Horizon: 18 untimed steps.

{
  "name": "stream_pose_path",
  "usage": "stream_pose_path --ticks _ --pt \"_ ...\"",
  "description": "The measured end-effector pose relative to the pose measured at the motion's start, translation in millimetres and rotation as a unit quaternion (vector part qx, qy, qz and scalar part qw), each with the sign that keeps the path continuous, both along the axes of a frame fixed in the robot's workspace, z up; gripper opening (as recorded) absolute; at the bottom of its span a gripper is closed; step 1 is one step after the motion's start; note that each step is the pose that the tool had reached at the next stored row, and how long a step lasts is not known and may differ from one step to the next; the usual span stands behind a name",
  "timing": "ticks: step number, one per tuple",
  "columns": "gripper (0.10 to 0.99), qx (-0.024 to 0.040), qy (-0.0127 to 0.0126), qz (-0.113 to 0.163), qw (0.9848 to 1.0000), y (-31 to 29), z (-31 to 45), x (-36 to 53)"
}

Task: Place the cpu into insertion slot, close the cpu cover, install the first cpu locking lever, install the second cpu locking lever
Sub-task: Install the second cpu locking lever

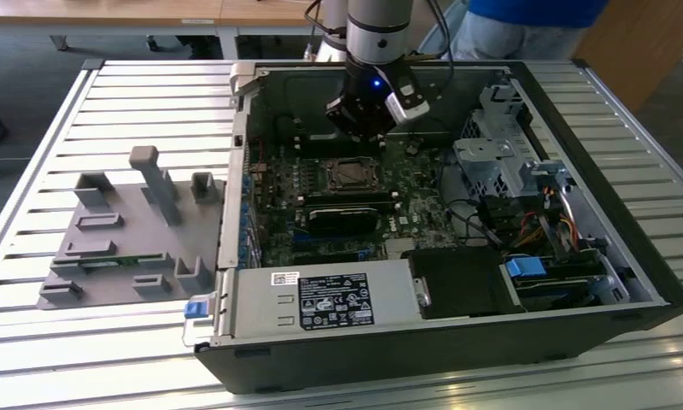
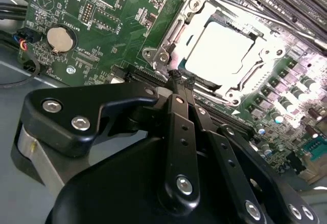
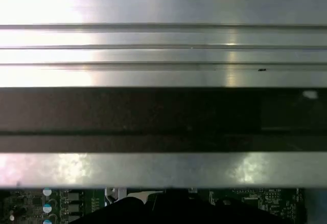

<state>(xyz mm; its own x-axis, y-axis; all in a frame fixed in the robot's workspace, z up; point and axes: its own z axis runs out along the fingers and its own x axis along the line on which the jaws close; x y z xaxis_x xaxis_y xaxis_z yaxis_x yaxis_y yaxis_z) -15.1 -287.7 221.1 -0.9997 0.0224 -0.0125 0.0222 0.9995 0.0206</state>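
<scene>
The open computer case (image 1: 246, 154) lies on a slatted table, its green board facing up. The insertion slot (image 1: 347, 173) sits mid-board. In the second wrist view the cpu (image 2: 219, 50) lies flat in the slot, its pale silver face showing through the window of the cpu cover (image 2: 168, 35). The cover appears to lie down around the chip. My gripper (image 1: 362, 128) hangs just behind the slot, a little above the board. Its black fingertips (image 2: 180, 81) meet beside the cover's edge and hold nothing. How the locking levers stand is unclear.
A grey fixture (image 1: 125, 231) with upright posts stands on the table at the exterior view's left. Inside the case are a power supply (image 1: 318, 299), a drive cage (image 1: 495, 162) and cables. A person in blue (image 1: 524, 26) stands behind. A coin battery (image 2: 61, 37) sits on the board.
</scene>
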Motion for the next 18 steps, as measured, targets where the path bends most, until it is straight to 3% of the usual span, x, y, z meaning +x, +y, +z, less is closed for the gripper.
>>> stream_pose_path --ticks 4,8,18 --pt "0.106 0.0 0.0 0.0 1.0 -0.1 11.3 0.0" --pt "0.106 0.0 0.0 0.0 1.0 -2.6 12.3 0.0" --pt "0.106 0.0 0.0 0.0 1.0 -21.7 12.3 0.0"
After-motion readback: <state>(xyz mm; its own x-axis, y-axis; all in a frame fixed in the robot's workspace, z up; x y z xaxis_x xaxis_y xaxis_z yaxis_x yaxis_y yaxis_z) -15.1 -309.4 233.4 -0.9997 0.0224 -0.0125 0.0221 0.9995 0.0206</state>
